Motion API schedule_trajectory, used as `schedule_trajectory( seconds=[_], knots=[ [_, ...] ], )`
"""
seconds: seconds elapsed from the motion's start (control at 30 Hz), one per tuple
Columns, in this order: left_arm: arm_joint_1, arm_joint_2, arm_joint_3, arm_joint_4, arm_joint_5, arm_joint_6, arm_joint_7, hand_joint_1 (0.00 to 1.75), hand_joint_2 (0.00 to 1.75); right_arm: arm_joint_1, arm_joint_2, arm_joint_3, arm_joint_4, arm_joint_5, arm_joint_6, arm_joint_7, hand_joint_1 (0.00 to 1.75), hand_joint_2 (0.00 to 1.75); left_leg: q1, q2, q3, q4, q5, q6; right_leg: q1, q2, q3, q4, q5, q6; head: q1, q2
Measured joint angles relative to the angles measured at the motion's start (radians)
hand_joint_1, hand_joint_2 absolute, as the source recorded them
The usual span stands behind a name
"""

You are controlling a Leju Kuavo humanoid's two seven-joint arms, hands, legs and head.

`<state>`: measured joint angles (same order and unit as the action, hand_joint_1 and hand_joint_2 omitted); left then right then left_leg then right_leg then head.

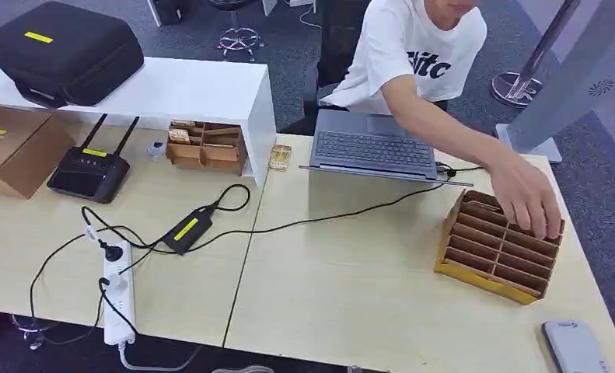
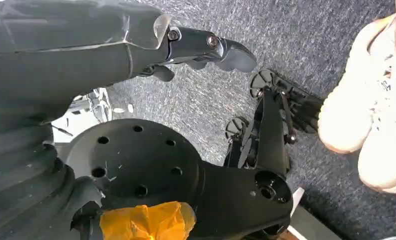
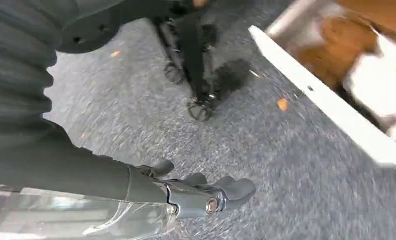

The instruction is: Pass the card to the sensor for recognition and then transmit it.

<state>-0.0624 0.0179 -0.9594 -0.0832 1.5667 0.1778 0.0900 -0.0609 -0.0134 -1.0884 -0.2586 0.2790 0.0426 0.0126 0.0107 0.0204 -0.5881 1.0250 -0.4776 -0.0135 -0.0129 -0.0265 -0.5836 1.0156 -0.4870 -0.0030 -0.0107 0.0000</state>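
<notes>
A slotted cardboard card rack (image 1: 497, 249) stands on the right of the wooden table (image 1: 351, 295). A person in a white shirt reaches across and rests a hand (image 1: 529, 200) on the rack's top slots; I cannot make out a card. A flat grey-white sensor device (image 1: 574, 346) lies at the table's front right corner. My left hand (image 2: 206, 47) hangs beside my body over the grey carpet, fingers stretched out and holding nothing. My right hand (image 3: 201, 192) also hangs above the carpet, fingers apart, with nothing in them.
A laptop (image 1: 374, 151) sits at the back centre, its cable running to a power brick (image 1: 187, 230) and a power strip (image 1: 118, 299). A remote controller, cardboard boxes (image 1: 12, 148), a small wooden organiser (image 1: 204, 144) and a white shelf (image 1: 187, 87) holding a black case (image 1: 59, 50) crowd the left.
</notes>
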Motion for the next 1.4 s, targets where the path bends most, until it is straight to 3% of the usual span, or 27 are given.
schedule_trajectory(
  seconds=[0.07,0.17,0.23,0.3,0.4,0.53,0.57,0.7,0.83,0.93,1.0,1.07,1.13,1.23,1.4],
  knots=[
    [0.000,0.002,0.000,0.000,-0.003,-0.010,0.007,0.00,1.75,0.004,0.001,0.037,0.000,0.063,0.099,0.006,0.00,0.00,0.000,0.000,0.000,0.000,0.000,0.000,0.000,0.000,0.000,0.000,0.000,0.000,-0.001,0.000],
    [0.001,0.003,0.000,0.000,0.001,-0.007,0.007,0.00,1.75,0.006,0.012,0.045,0.000,0.016,0.024,-0.026,0.00,0.00,0.000,0.000,0.000,0.000,0.000,0.000,0.000,-0.001,0.000,0.000,0.000,0.000,-0.001,0.000],
    [0.001,0.001,0.000,0.000,0.002,0.005,0.007,0.00,1.75,0.003,0.015,0.021,-0.006,-0.048,-0.054,-0.045,0.00,0.00,0.000,0.000,0.001,0.000,0.000,0.000,0.000,0.000,0.000,0.001,0.000,0.000,-0.001,0.000],
    [0.000,-0.001,0.001,0.000,0.002,0.012,0.007,0.00,1.75,-0.002,0.015,-0.005,-0.012,-0.069,-0.089,-0.042,0.00,0.00,0.000,0.000,0.000,0.000,0.000,0.000,0.000,0.000,0.000,0.001,0.000,0.000,-0.001,0.000],
    [0.000,-0.002,0.001,0.000,0.002,0.013,0.007,0.00,1.75,-0.004,0.014,-0.012,-0.014,-0.021,-0.078,-0.012,0.00,0.00,0.000,0.000,0.000,0.000,0.000,0.000,0.000,0.000,0.000,0.001,0.000,0.000,0.000,0.000],
    [0.000,0.000,0.001,0.000,-0.005,0.000,0.008,0.00,1.75,0.003,0.015,0.023,-0.011,0.091,0.013,0.029,0.00,0.00,0.000,0.000,0.001,0.000,0.000,0.000,0.000,0.000,0.000,0.001,0.000,0.000,-0.001,0.000],
    [0.000,0.001,0.001,0.000,-0.003,0.000,0.008,0.00,1.75,0.003,0.019,0.026,-0.011,0.085,-0.005,0.021,0.00,0.00,0.000,0.000,0.001,0.000,0.000,0.000,0.000,0.000,0.000,0.001,0.000,0.000,-0.001,0.000],
    [0.000,-0.002,0.001,0.000,0.002,0.018,0.008,0.00,1.75,-0.002,0.021,0.010,-0.030,0.039,-0.187,-0.019,0.00,0.00,0.000,0.000,0.001,0.000,0.000,0.000,0.000,0.000,0.000,0.001,0.000,0.000,0.000,0.000],
    [-0.001,-0.006,0.002,0.000,0.003,0.023,0.008,0.00,1.75,-0.008,0.019,-0.003,-0.050,0.046,-0.200,-0.023,0.00,0.00,0.000,0.000,0.001,0.000,0.000,0.000,0.000,0.000,0.000,0.000,0.000,0.000,0.000,0.000],
    [-0.001,-0.008,0.006,0.000,0.003,0.023,0.008,0.00,1.75,-0.009,0.020,-0.003,-0.053,0.082,-0.149,-0.021,0.00,0.00,0.000,0.000,0.001,0.000,0.000,0.000,0.000,0.000,0.000,0.001,0.000,0.000,0.000,0.000],
    [-0.001,-0.007,0.007,0.000,0.000,0.012,0.008,0.00,1.75,-0.002,0.022,0.015,-0.047,0.141,0.007,-0.005,0.00,0.00,0.000,0.000,0.001,0.000,0.000,0.000,0.000,0.000,0.000,0.001,0.000,0.000,-0.001,0.000],
    [0.000,-0.004,0.007,0.000,-0.002,0.000,0.008,0.00,1.75,0.003,0.024,0.037,-0.036,0.181,0.114,-0.001,0.00,0.00,0.000,0.000,0.001,0.000,0.000,0.000,0.000,0.000,0.000,0.001,-0.001,-0.001,-0.001,0.000],
    [0.000,-0.003,0.007,0.000,-0.001,-0.001,0.008,0.00,1.75,0.007,0.029,0.045,-0.032,0.170,0.086,-0.013,0.00,0.00,0.000,0.000,0.001,0.000,0.000,0.000,0.000,-0.001,0.000,0.001,-0.001,-0.001,-0.001,0.000],
    [0.000,-0.005,0.011,0.000,0.002,0.013,0.007,0.00,1.75,0.006,0.034,0.013,-0.036,0.096,-0.048,-0.042,0.00,0.00,0.000,0.000,0.001,0.000,0.000,0.000,0.000,0.000,0.000,0.001,-0.001,-0.001,0.000,0.000],
    [0.000,-0.007,0.013,0.000,0.003,0.018,0.007,0.00,1.75,0.001,0.034,-0.015,-0.045,0.085,-0.071,-0.048,0.00,0.00,0.000,0.000,0.001,0.000,-0.001,0.000,0.000,0.000,0.000,0.000,-0.001,0.000,-0.001,0.000]
  ],
)
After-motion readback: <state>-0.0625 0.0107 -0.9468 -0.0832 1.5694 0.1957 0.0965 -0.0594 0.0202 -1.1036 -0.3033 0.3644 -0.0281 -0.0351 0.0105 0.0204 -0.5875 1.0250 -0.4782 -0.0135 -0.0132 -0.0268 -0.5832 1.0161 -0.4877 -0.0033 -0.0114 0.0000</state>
